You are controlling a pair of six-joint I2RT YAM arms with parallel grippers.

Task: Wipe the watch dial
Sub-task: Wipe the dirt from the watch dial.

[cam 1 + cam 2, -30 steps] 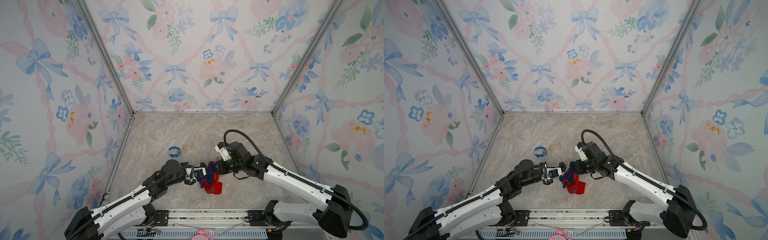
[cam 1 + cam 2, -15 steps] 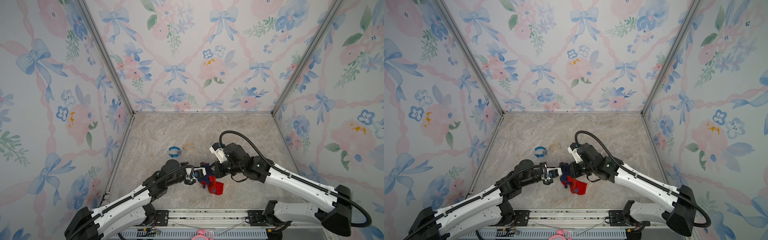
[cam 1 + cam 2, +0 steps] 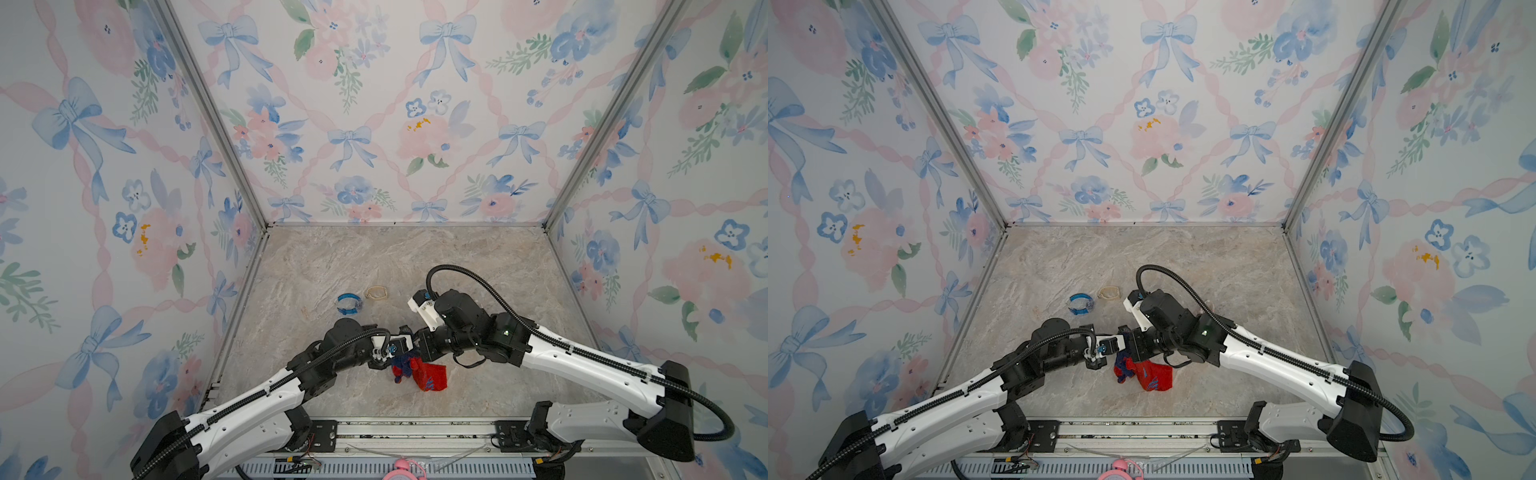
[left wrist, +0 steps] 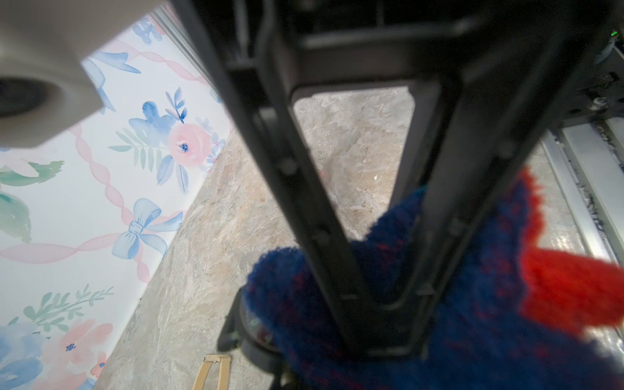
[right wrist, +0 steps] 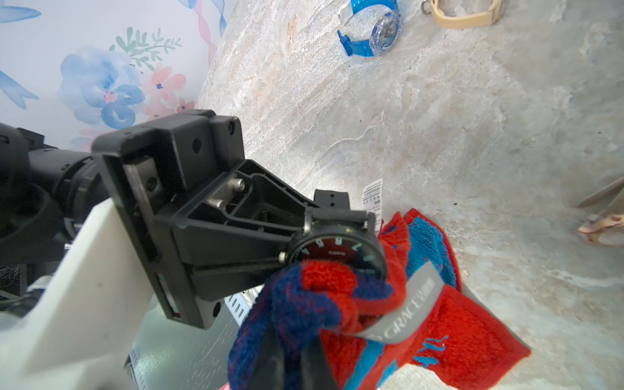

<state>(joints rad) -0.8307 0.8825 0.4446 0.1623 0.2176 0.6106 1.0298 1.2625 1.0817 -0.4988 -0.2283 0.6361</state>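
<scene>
left claw (image 5: 292, 244) clenched on black round-dial wristwatch (image 5: 337, 251) | right claw (image 5: 293, 341) clenched on red-blue terry cloth (image 5: 320, 297) | cloth touches dial, dial faces right claw

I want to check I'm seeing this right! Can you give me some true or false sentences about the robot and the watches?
1. The left gripper holds a black watch. True.
2. The towel is green and yellow. False: it is red and blue.
3. The right gripper holds the towel against the black watch's dial. True.
4. The blue watch is held up in the air too. False: it lies on the table, away from both grippers.
</scene>
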